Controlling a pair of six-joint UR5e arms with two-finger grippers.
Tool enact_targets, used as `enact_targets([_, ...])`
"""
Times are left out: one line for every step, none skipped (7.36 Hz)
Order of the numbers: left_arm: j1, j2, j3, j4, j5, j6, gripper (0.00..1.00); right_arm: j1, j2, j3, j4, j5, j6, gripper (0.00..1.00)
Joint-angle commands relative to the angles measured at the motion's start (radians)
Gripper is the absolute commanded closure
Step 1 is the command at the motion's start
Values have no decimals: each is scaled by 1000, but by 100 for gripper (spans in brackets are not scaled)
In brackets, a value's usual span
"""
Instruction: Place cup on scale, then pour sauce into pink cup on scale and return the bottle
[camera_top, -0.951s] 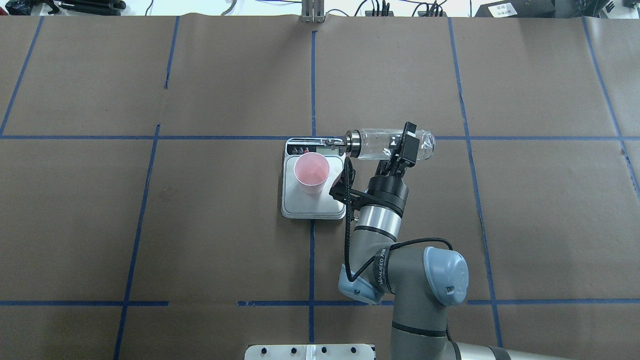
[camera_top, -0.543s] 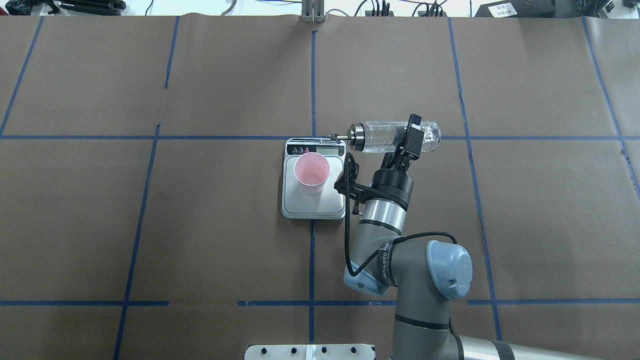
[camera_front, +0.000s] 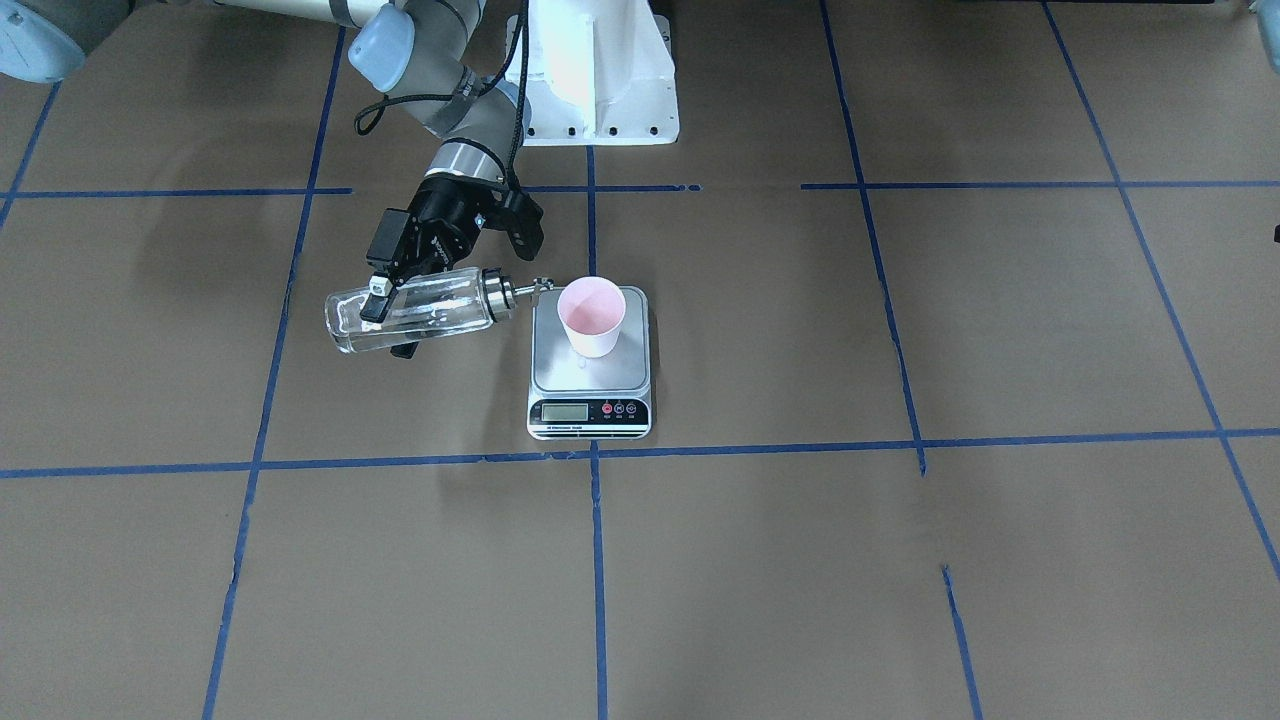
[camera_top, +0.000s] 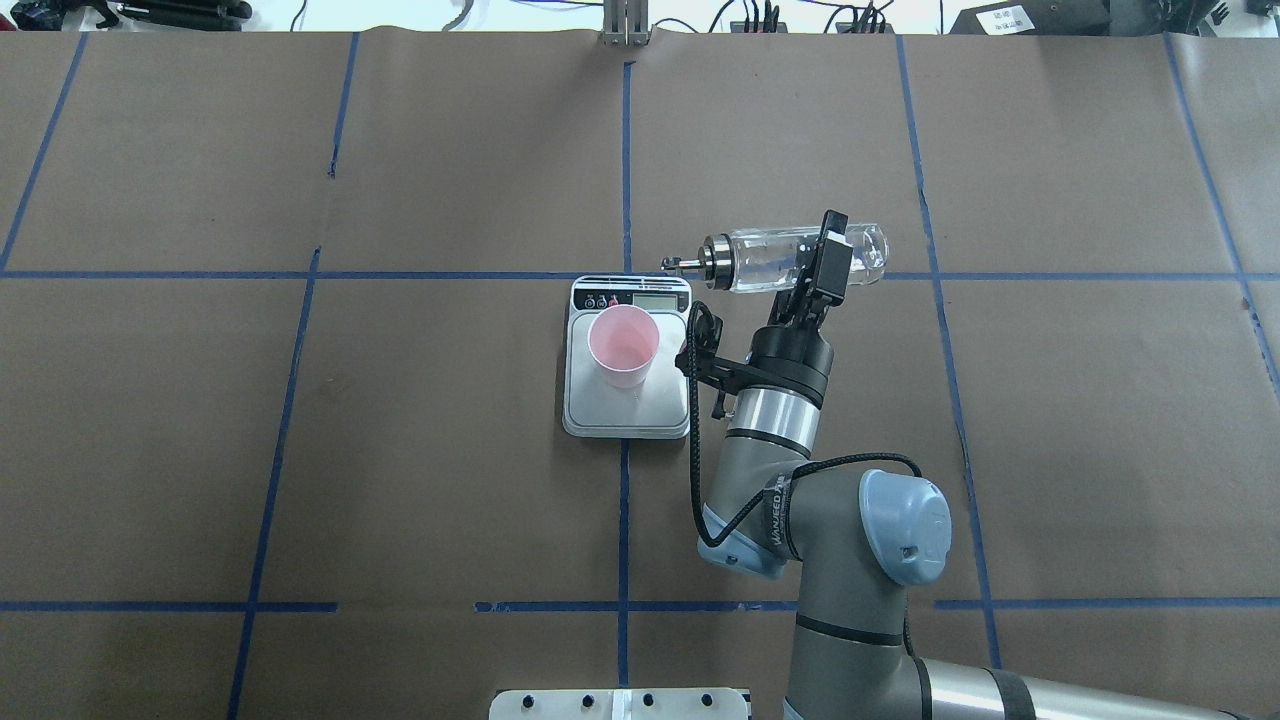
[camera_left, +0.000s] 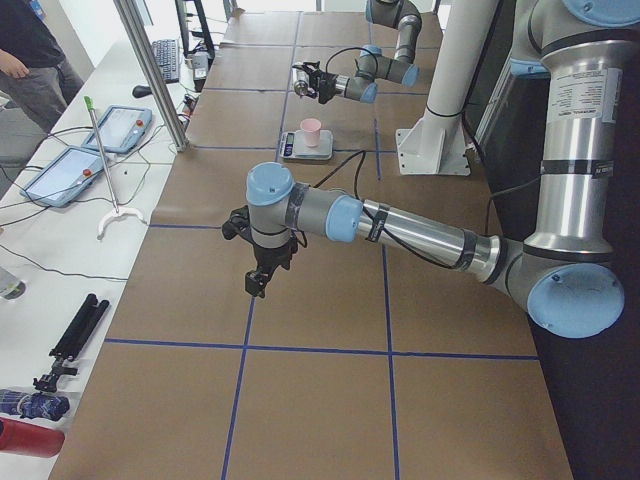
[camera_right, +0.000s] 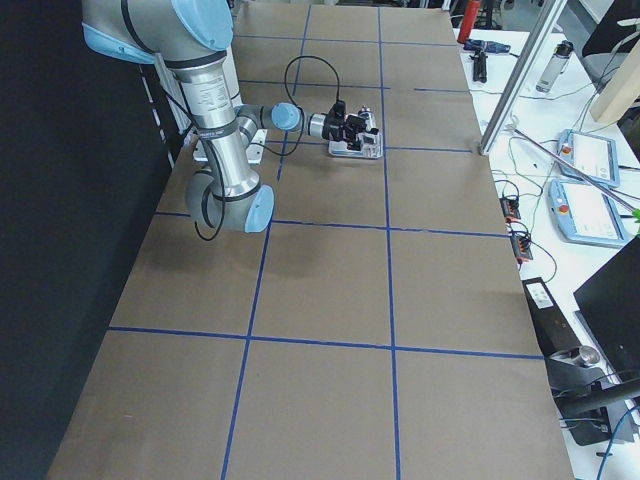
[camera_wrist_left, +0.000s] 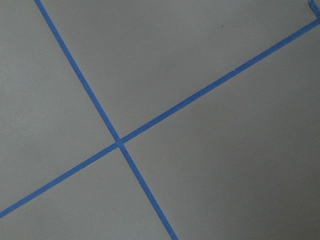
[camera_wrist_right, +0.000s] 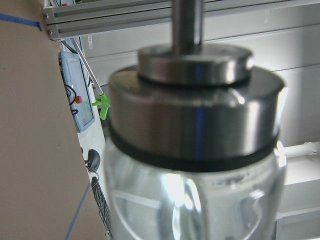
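The pink cup (camera_top: 623, 345) stands upright on the scale (camera_top: 600, 412), and shows in the front view (camera_front: 591, 315) on the silver plate (camera_front: 556, 376). My right gripper (camera_top: 828, 262) is shut on the clear bottle (camera_top: 770, 263) and holds it nearly level above the table, just right of the scale's display end. Its metal spout (camera_top: 680, 265) points toward the scale and is not over the cup. The front view shows the same grip (camera_front: 385, 315) on the bottle (camera_front: 430, 305). The right wrist view shows the bottle's collar (camera_wrist_right: 195, 125) close up. The sauce is hard to make out. My left gripper (camera_left: 258, 282) hangs far from the scale; I cannot tell its state.
Blue tape lines grid the brown paper table. The robot's white base plate (camera_top: 620, 703) sits at the near edge. Cables and gear line the far edge (camera_top: 760, 15). Tablets (camera_left: 60, 175) are on the side bench, and a person stands beside it.
My right arm has drawn the bottle away from the cup, farther across the table and to the right. The spout has left the scale's display corner. The cup has not moved.
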Motion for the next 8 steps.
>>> enact_targets([0, 0, 2, 0, -12, 0, 0, 1, -1, -2, -2, -27, 0, 100])
enact_targets([0, 1, 2, 0, -13, 0, 0, 2, -1, -2, -2, -35, 0, 100])
enact_targets([0, 1, 2, 2, -13, -2, 0, 4, -1, -4, -2, -50, 0, 100])
enact_targets([0, 1, 2, 2, -15, -2, 0, 4, -2, -5, -2, -53, 0, 100])
enact_targets([0, 1, 7, 2, -35, 0, 0, 4, -2, -10, -2, -67, 0, 100])
enact_targets([0, 1, 8, 3, -41, -2, 0, 4, -1, -16, -2, -79, 0, 100])
enact_targets([0, 15, 8, 3, -44, 0, 0, 2, -1, -16, -2, -85, 0, 100])
enact_targets([-2, 23, 7, 2, -62, 0, 0, 5, -1, -18, 0, -101, 0, 100])
